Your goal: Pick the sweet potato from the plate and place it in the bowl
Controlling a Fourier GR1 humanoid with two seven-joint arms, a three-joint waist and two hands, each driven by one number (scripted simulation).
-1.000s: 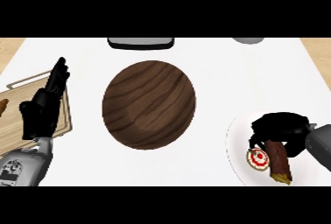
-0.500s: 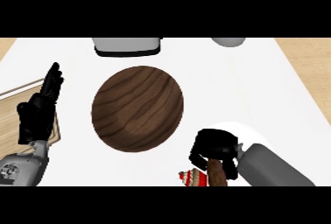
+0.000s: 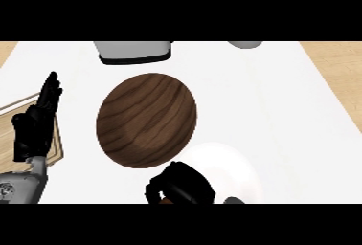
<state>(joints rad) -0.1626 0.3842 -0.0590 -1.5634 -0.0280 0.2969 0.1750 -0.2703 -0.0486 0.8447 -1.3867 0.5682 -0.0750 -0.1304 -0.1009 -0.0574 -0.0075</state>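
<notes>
1. Wood-grain brown fills the middle of the head view: the bowl (image 3: 148, 119) sits dead centre on the white counter, and nothing shows inside it.
2. Just beside the bowl's near rim, to the right, lies the white plate (image 3: 228, 162). What shows of its surface is bare.
3. Down at the lower edge, the right hand (image 3: 182, 185) is over the plate's left side, right up against the bowl's near rim. Its fingers are curled tight into a ball.
4. Peeking out beneath them is a sliver of orange-brown. I read that as the sweet potato (image 3: 164, 201), wrapped in the hand and almost wholly hidden.
5. Over on the left, the left hand (image 3: 35, 127) rests open with fingers straight up, above a wooden board (image 3: 7, 143), well apart from the action.
6. At the far edge stands a grey appliance (image 3: 134, 50), out of the way.
7. The step in hand, as I judge it, is the carry: the pick looks done and the load is on its way from plate to bowl, with the drop not yet made.
8. The next move calls for the right hand to go forward and a touch left, clearing the near rim, until it hangs over the bowl's middle. Only then should the fingers spread. How high the hand sits above the rim cannot be told from this angle.
</notes>
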